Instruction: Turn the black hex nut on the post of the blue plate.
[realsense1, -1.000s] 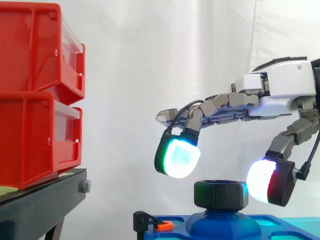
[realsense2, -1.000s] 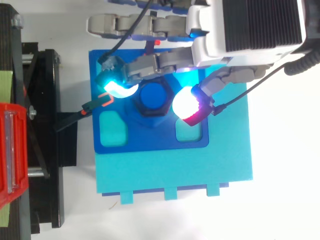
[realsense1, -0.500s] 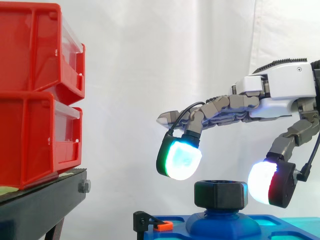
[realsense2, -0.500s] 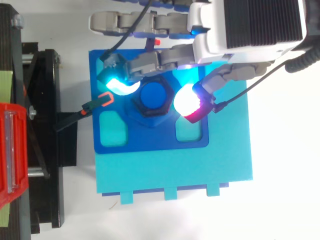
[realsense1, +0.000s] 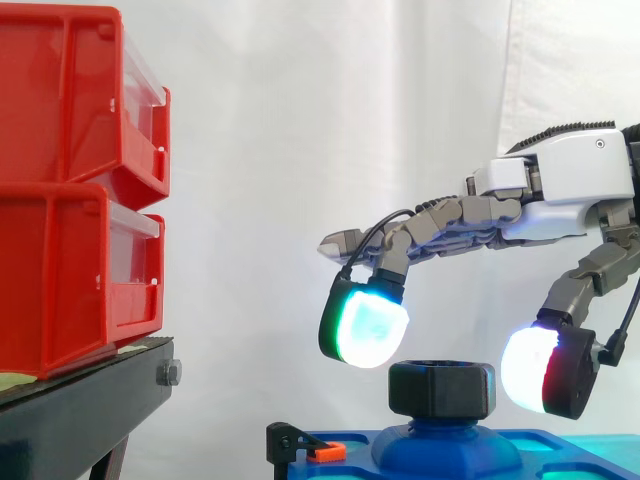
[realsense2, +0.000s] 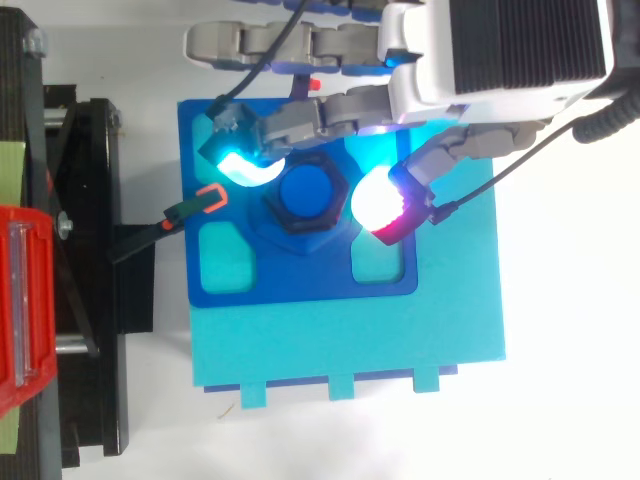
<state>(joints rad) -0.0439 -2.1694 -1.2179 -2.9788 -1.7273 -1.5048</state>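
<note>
The black hex nut (realsense1: 442, 388) sits on the blue post (realsense2: 308, 192) of the blue plate (realsense2: 300, 280). My hand (realsense1: 565, 180) hovers over it from the right, open. One bent finger hangs its cyan-green pad (realsense1: 365, 325) just above and left of the nut. The thumb's white-red pad (realsense1: 542, 370) hangs at the nut's right side, with a small gap. From above, the cyan pad (realsense2: 243, 170) and the white-red pad (realsense2: 378, 205) flank the nut (realsense2: 272, 208). Neither pad touches it. The other fingers stretch straight along the plate's far edge.
The blue plate lies on a cyan base (realsense2: 350, 340). An orange-tipped black clip (realsense2: 205, 200) holds the plate's left edge. Red bins (realsense1: 70, 190) stand stacked on a black stand (realsense1: 80, 410) at the left. Two shallow pockets in the plate lie near the post.
My hand has drifted slightly to the right. The cyan pad has come lower and closer to the nut's left edge, and the thumb pad has shifted a little right.
</note>
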